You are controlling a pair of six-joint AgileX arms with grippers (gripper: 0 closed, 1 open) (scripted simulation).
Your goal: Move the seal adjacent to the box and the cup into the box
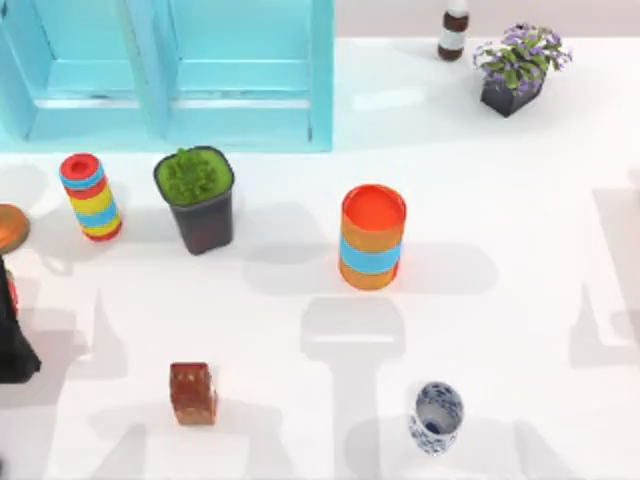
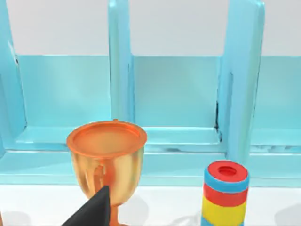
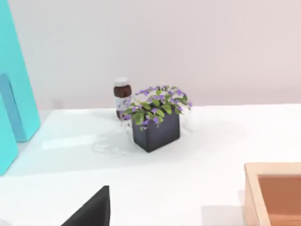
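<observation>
My left claw [image 2: 91, 209] shows as a dark fingertip low in the left wrist view; whether it is released or clenched I cannot tell. Just beyond it stands an orange goblet [image 2: 106, 160], with a red-yellow-blue striped cylinder [image 2: 225, 194] beside it, both before the turquoise box [image 2: 237, 84]. From above, the left arm [image 1: 12, 335] sits at the counter's left edge. My right claw [image 3: 91, 209] likewise shows one dark fingertip; I cannot tell its state either. It faces a purple-flowered planter [image 3: 155, 120], a brown bottle [image 3: 122, 94] behind it, and a tan tray [image 3: 275, 193] nearby. The seal [image 1: 193, 393] stands on the white counter [image 1: 520, 200] at front left, well apart from the box. The cup [image 1: 436, 417] stands upright at front right. Between them and the box: a green plant pot [image 1: 196, 198] and an orange cylinder [image 1: 372, 237].
</observation>
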